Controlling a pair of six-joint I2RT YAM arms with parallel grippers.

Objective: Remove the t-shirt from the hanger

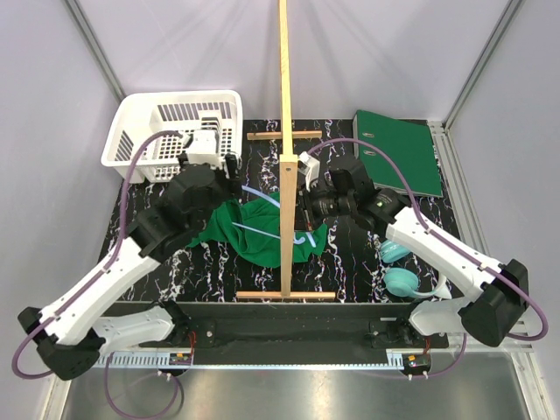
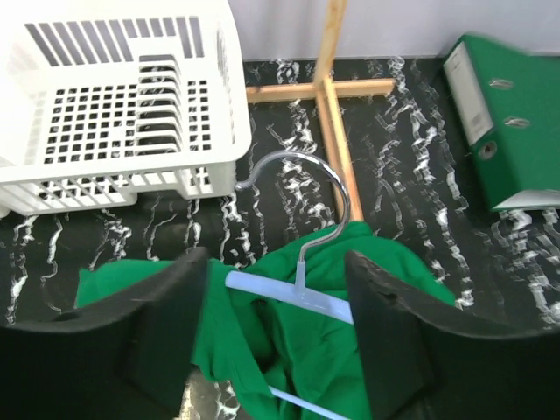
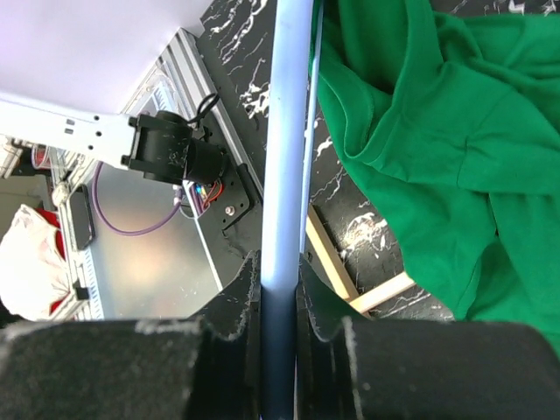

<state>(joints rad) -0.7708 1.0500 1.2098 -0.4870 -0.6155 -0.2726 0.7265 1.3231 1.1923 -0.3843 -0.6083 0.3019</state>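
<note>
On the black marbled worktop (image 1: 350,258), a crumpled green t-shirt (image 1: 262,236) lies at the foot of a pale wooden stand (image 1: 284,131). The light blue hanger (image 2: 289,294) is partly wrapped in its folds, and the silver hook (image 2: 306,197) curves toward a white plastic basket (image 2: 114,105). The left end effector (image 2: 276,262) hovers over the hanger, fingers spread wide. The right end effector (image 3: 280,293) is clamped tight on one blue arm of the hanger. A green ring binder (image 1: 398,150) lies at the far right.
</note>
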